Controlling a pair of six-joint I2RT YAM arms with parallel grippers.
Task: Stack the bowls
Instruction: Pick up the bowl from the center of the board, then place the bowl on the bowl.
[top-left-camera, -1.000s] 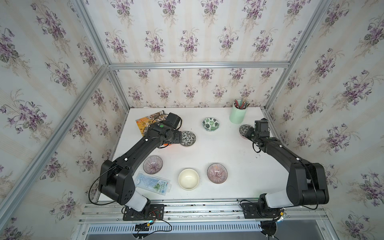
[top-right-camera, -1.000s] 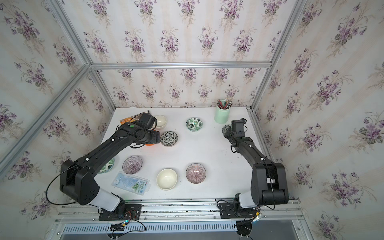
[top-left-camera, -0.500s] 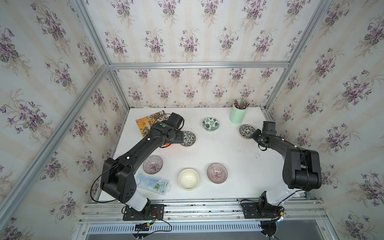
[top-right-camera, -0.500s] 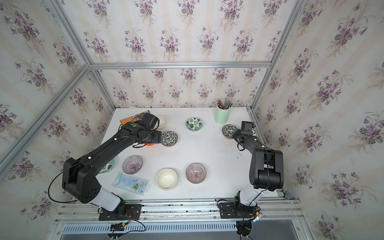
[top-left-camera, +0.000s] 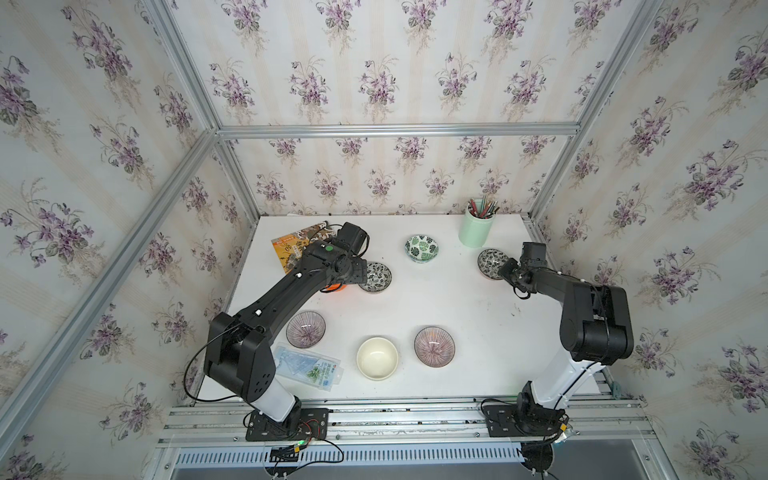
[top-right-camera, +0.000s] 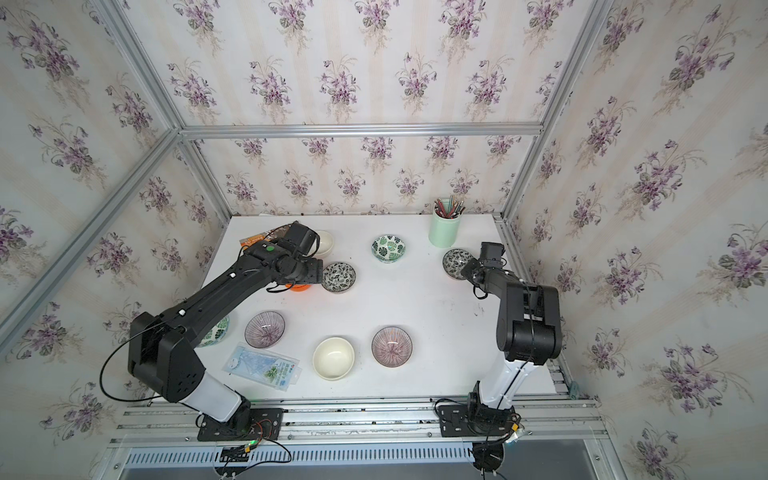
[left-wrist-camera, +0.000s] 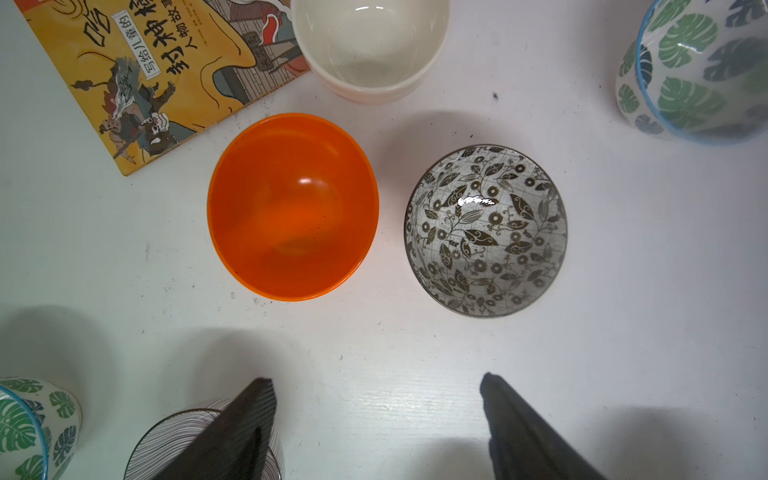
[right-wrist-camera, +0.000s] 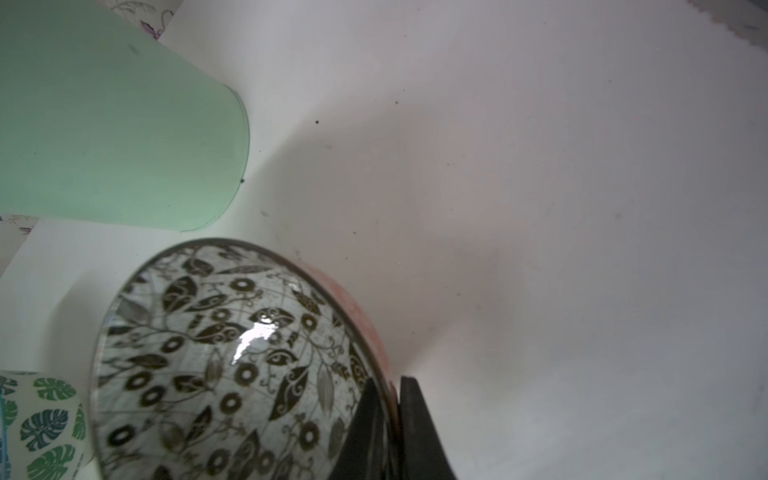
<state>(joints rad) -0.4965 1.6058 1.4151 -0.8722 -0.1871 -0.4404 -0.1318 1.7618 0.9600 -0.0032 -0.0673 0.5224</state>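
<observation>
On the table (top-left-camera: 415, 307) every bowl we see sits alone, so nearly all the stacking is left to do. We count two purple bowls (top-left-camera: 306, 329), two cream bowls (top-right-camera: 333, 357), two green-leaf bowls (top-right-camera: 388, 248), two black-and-white bowls (top-left-camera: 375, 277) and one orange bowl (left-wrist-camera: 293, 205). Our right gripper (right-wrist-camera: 388, 386) pinches the rim of the black-and-white bowl (right-wrist-camera: 232, 353) beside the pencil cup (top-left-camera: 476, 230), and our left gripper (left-wrist-camera: 374, 380) hangs spread near the orange bowl.

top views: counter (top-left-camera: 436, 299) seen from above, scene shared
left wrist: pointed down at a tilt
right wrist: low, super close
</observation>
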